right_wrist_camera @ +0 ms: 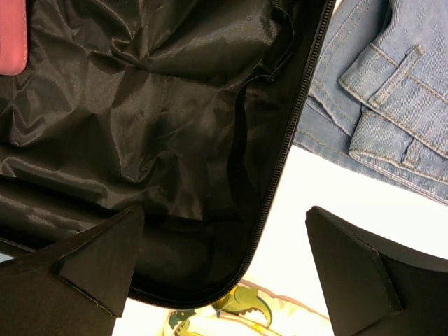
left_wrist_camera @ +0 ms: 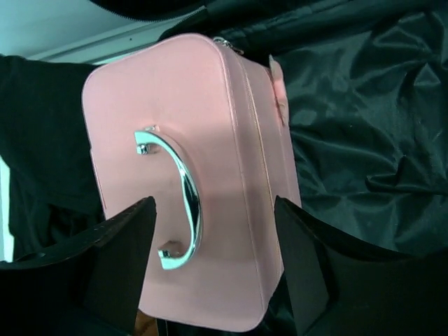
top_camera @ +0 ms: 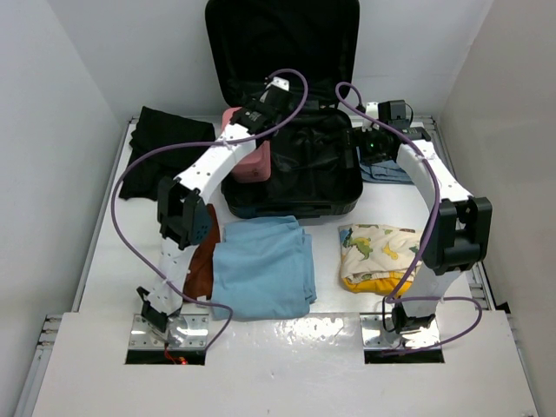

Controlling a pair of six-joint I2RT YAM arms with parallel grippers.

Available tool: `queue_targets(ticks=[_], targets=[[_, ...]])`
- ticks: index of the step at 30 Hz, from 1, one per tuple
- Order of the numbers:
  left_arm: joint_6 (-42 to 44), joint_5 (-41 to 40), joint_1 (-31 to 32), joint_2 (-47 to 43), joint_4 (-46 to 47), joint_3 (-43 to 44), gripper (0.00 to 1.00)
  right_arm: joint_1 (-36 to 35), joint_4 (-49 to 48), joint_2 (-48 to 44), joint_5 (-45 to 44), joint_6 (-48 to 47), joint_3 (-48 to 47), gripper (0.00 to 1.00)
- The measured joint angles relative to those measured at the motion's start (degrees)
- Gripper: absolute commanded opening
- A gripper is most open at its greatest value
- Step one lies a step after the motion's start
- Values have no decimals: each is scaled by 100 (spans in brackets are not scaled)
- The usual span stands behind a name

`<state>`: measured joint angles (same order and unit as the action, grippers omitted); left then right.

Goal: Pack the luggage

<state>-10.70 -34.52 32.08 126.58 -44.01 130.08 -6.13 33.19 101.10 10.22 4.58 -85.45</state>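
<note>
Both splayed, empty, left end effector (left_wrist_camera: 215, 210) above pink case (left_wrist_camera: 210, 105), right end effector (right_wrist_camera: 224, 213) over luggage (right_wrist_camera: 140, 126) rim

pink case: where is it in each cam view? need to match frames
Top external: pink case at the left edge of the luggage, partly under the left arm.
Left wrist: fills centre frame, chrome handle facing camera.
Right wrist: only a sliver, top-left corner.
Shared landmark: the black lining.

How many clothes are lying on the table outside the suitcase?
5: black one far left, rust-brown one under the left arm, light blue one in front, dinosaur-print one front right, jeans right of the suitcase. Arms may hide more.
</note>
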Motion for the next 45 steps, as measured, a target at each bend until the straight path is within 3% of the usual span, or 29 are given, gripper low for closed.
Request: queue_targets(ticks=[5, 14, 19, 24, 27, 29, 34, 37, 40, 45], targets=[[-35, 935, -251, -424, 415, -455, 80, 0, 2, 0, 37, -2, 0, 95], [-245, 2050, -1469, -2601, 1491, -1534, 85, 9, 109, -601, 651, -603, 481, 75], [-538, 2658, -2452, -3462, 1672, -2492, 86, -192, 568, -2063, 1412, -1519, 1633, 77], [-785, 3119, -3126, -3580, 1576, -3536, 86, -774, 907, -2839, 1694, -1805, 2608, 91], [-780, 3348, -3209, -3580, 1394, -3919, 86, -673, 970, -2920, 1257, -1711, 3348, 100], [-778, 3467, -3241, -3606, 1373, -4057, 86, -435, 1093, -2885, 855, -1620, 3657, 100], [-772, 3486, -3274, -3910, 1379, -4402, 86, 516, 1189, -2804, -52, -1250, 3633, 100], [-767, 3386, -3294, -4044, 1414, -4470, 86, 741, 1189, -2887, -348, -953, 3582, 100], [-761, 3285, -3311, -4094, 1456, -4520, 86, 444, 1117, -3279, -452, -713, 3698, 100], [-798, 3169, -3362, -4094, 1491, -4647, 86, -721, 968, -3860, -695, -269, 4044, 96]])
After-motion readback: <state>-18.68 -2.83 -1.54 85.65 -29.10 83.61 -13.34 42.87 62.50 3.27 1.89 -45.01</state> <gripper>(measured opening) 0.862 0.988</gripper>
